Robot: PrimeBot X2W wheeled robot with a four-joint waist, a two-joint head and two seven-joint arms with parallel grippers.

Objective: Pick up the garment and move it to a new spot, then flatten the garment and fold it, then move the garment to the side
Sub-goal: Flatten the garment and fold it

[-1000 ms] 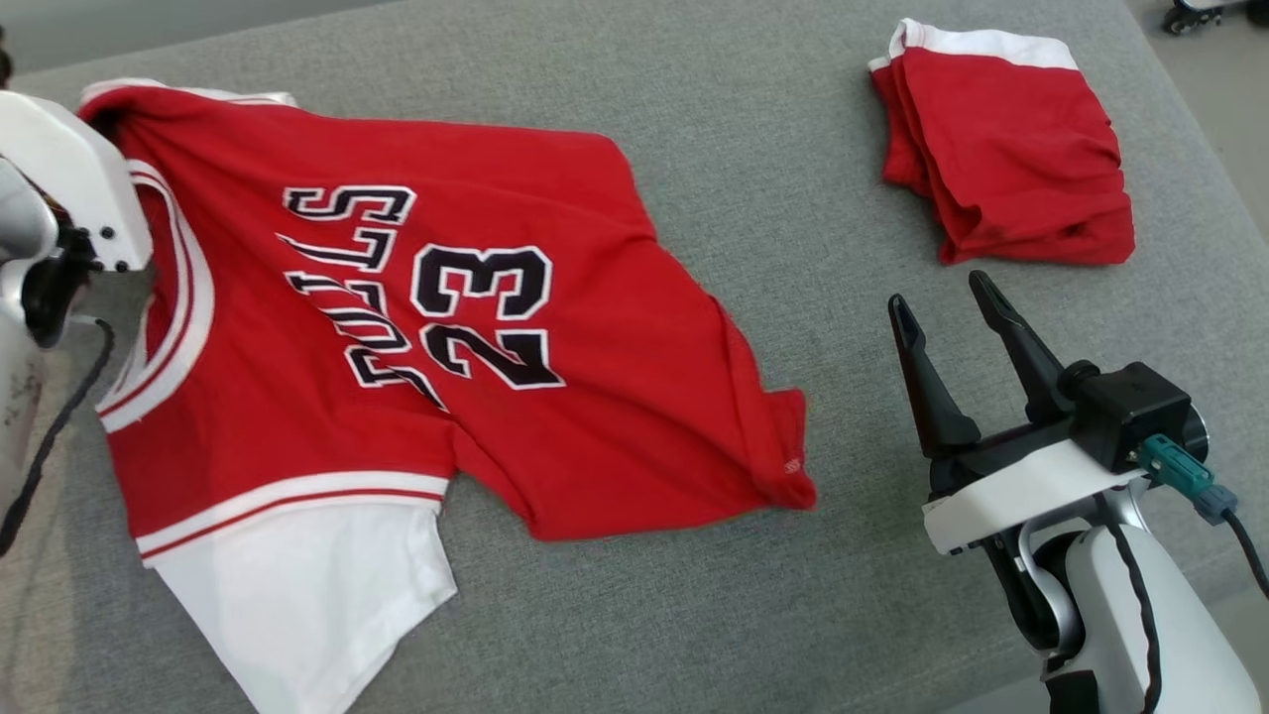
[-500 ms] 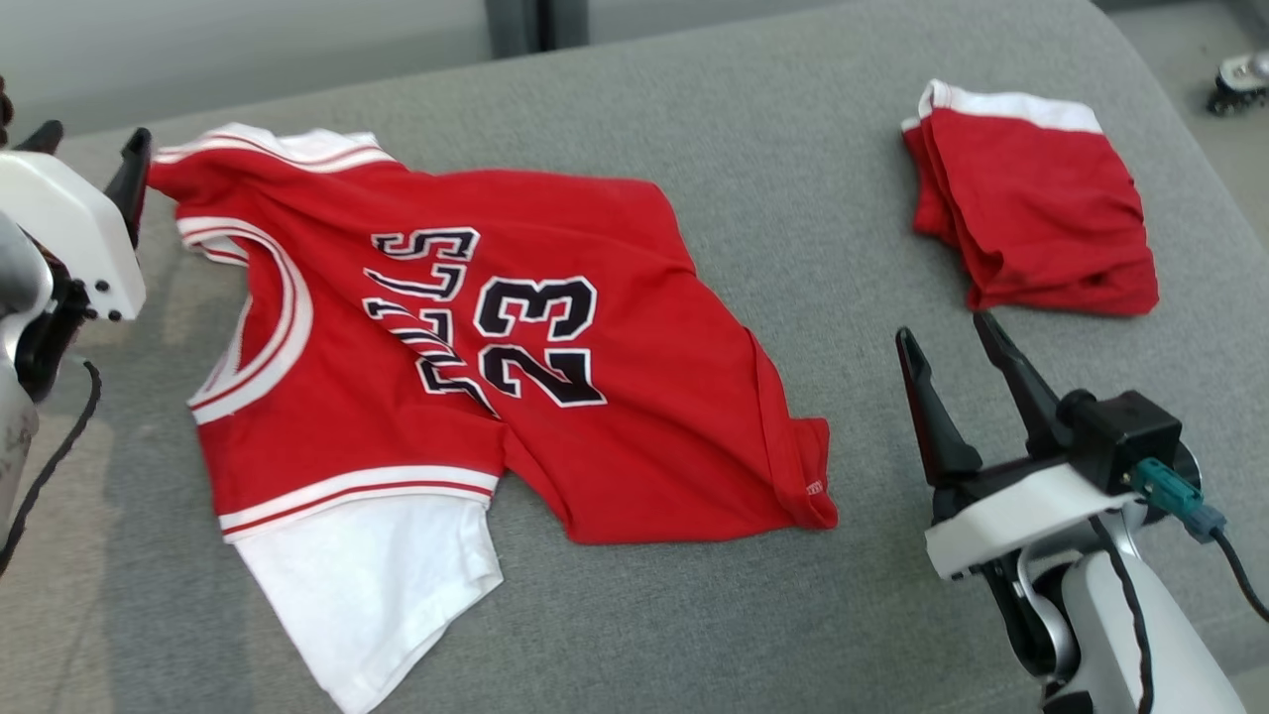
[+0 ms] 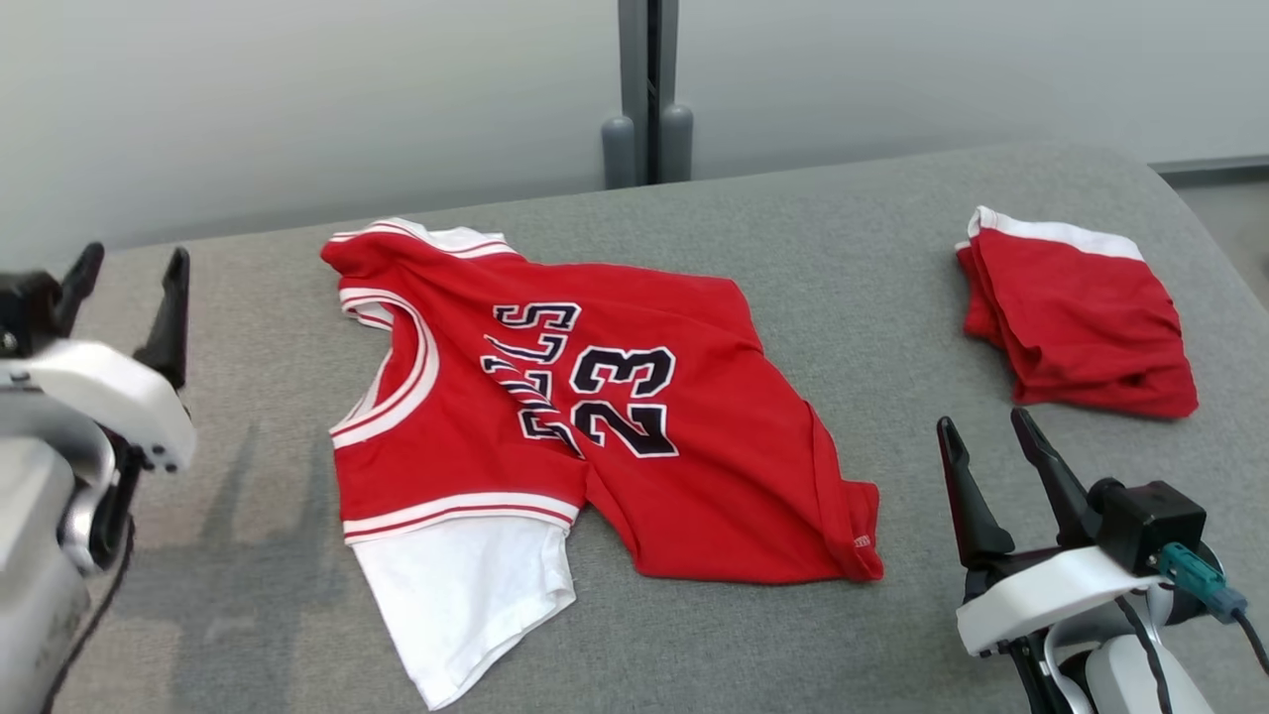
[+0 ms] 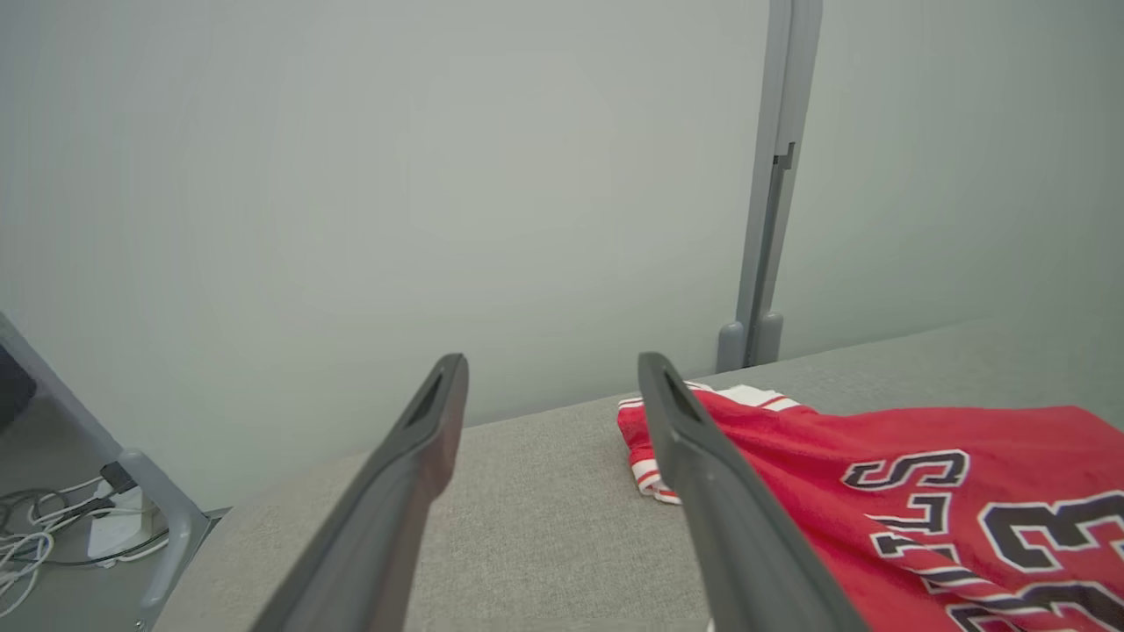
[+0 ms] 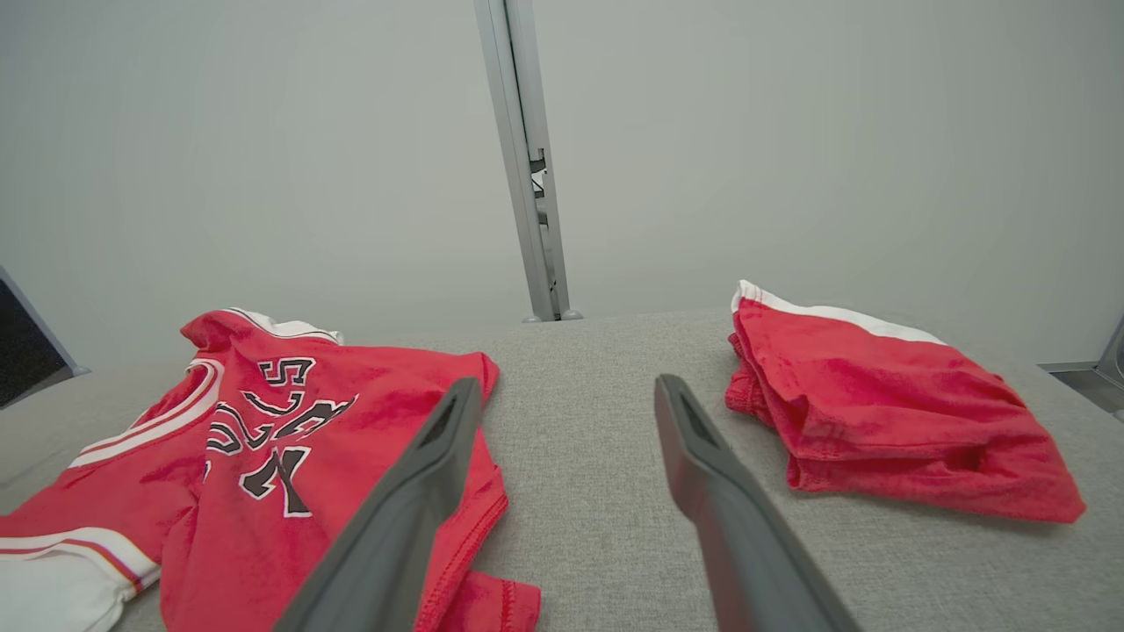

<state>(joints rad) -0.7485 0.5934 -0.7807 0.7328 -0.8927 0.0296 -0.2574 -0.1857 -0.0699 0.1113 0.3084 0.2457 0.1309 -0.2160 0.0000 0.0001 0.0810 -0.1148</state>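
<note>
left gripper (image 3: 135,254) and right gripper (image 3: 981,420) are hovering, fingers (image 3: 967,496) spread and empty, and the jersey (image 3: 595,426) is lying rumpled, so folding now is probably trapping creases

One jersey (image 3: 595,416), one folded garment (image 3: 1081,332), two end effectors (image 3: 136,253) (image 3: 981,416).

You're in lab-style test bay: plain grey partition panels (image 3: 297,99) joined by metal post (image 3: 649,79) top centre, grey fabric worktop (image 3: 843,258) below, loose white cables (image 4: 26,527) lower left.
</note>
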